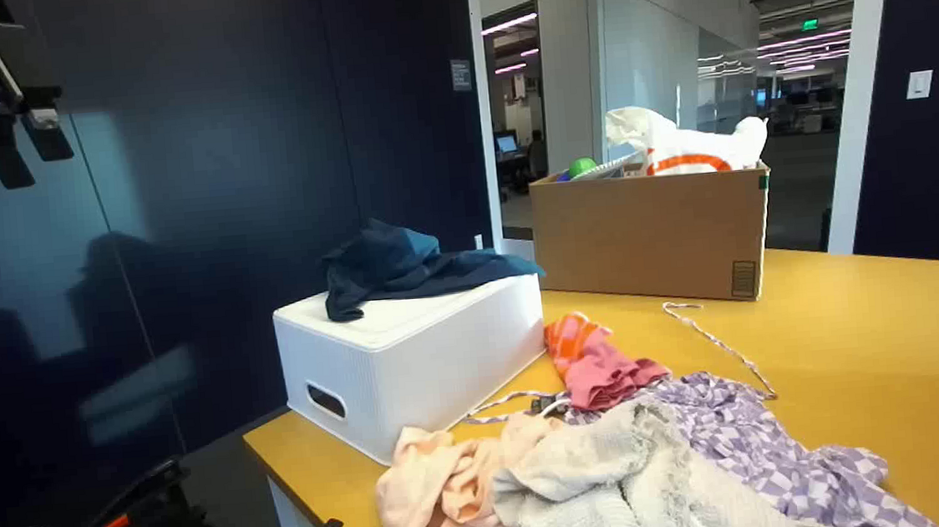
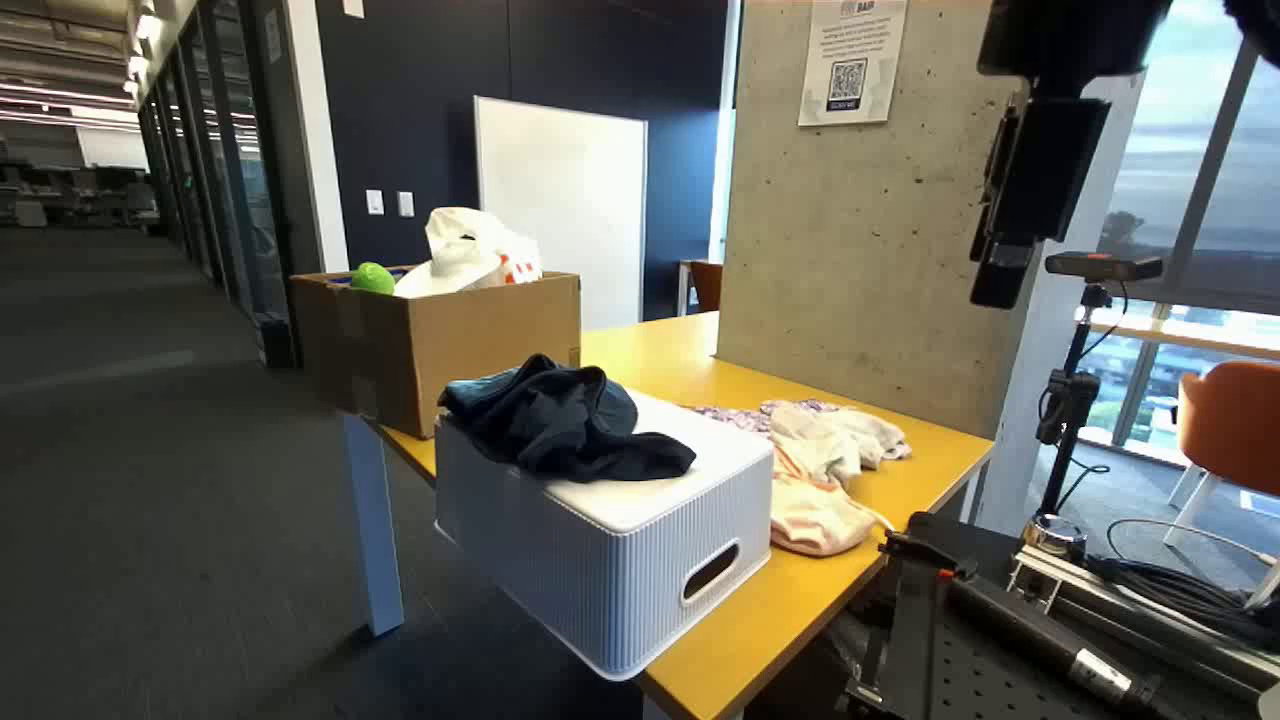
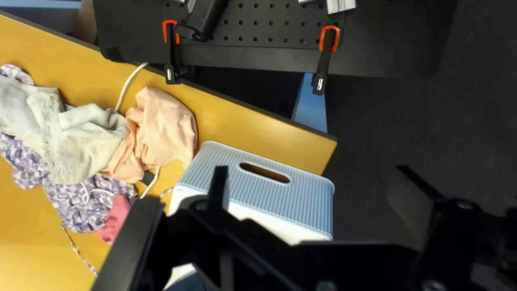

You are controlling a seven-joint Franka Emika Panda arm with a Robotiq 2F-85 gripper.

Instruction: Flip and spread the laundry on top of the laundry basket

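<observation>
Laundry (image 2: 565, 425), a dark blue cloth, lies bunched on the basket (image 1: 435, 362), well below the end effector (image 1: 35, 168) and apart from it. Its fingers (image 3: 218, 186) point downward, spread wide and gripping nothing, presumably so they can come down around a fold. The height likely lets the end effector pass over the raised lump before descending. No flip or spreading looks done yet.

Beneath it, the basket seems turned over: its slot (image 2: 710, 573) sits near the lower rim, so the flat face turned up towards the end effector is probably the base, serving as a stage for opening the cloth. In the wrist view one corner juts past the edge of the worktop (image 1: 877, 332); a hard drag on the cloth might shift it.

Lower down and off to one side of the end effector, a peach cloth (image 1: 446, 500), a towel (image 1: 663, 483) and a purple cloth (image 1: 749, 409) lie heaped, perhaps kept aside so that one piece can be handled alone. Farther from the end effector than the basket, the box (image 1: 652, 236) bears a bag (image 1: 695, 145), probably as storage.
</observation>
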